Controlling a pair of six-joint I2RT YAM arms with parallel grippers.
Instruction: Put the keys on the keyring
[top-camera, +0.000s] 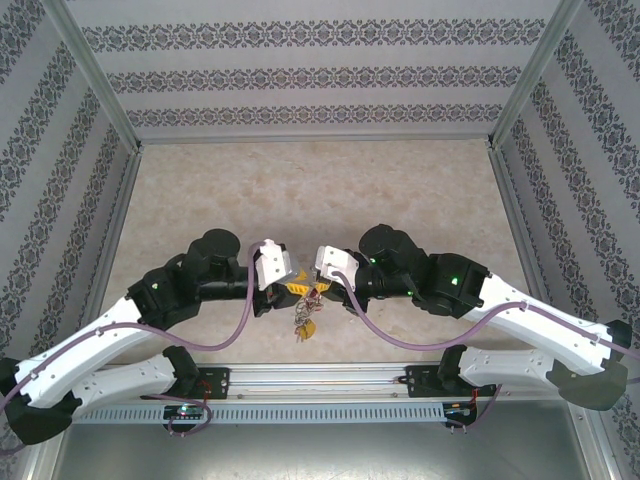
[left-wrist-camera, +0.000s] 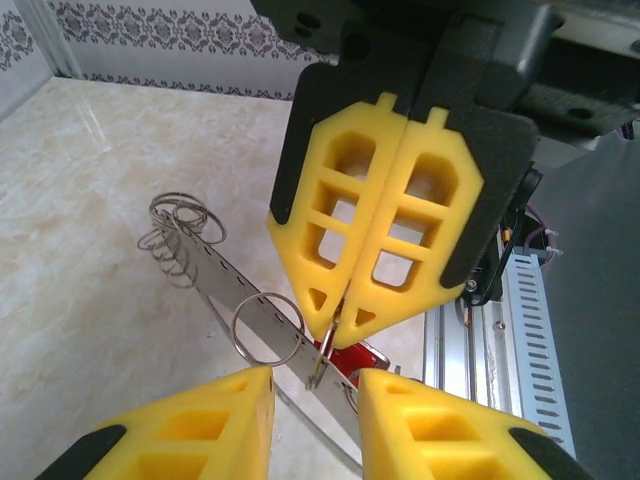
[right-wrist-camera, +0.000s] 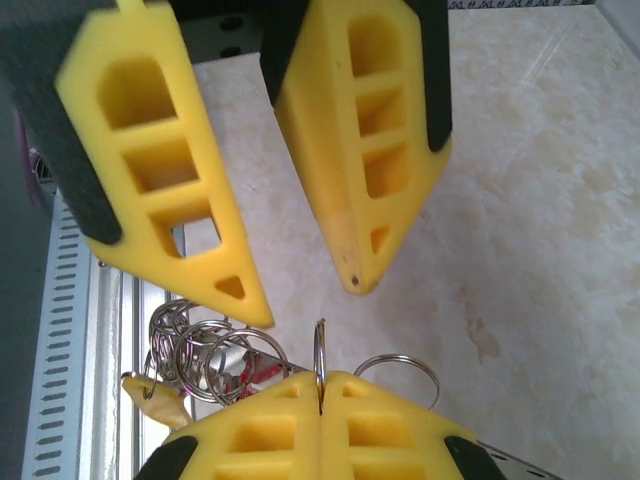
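While the left gripper (left-wrist-camera: 315, 378) sits with its yellow fingers partly open, the right gripper (left-wrist-camera: 340, 322) has its tips squeezed tight together, nipping a thin metal ring (right-wrist-camera: 320, 350) edge-on. The two are basically nose to nose, well above the beige table (top-camera: 300, 190) near its front edge, just ahead of the arm bases. The keyring (left-wrist-camera: 215, 265) looks from the left wrist like a flat grey strip with little holes, running diagonally under both sets of tips, with a bunch of silvery rings at its far end and one bigger ring right by the left finger. A red tag (left-wrist-camera: 357, 358) peeks out just under the right gripper's tips, touching or nearly touching the pinched ring; can't tell if they're actually linked. From the right wrist you also get a yellow tag (right-wrist-camera: 160, 398) hanging off the side of the ring cluster. From above, the keys (top-camera: 303, 318) are a small tangle right below the two grippers.
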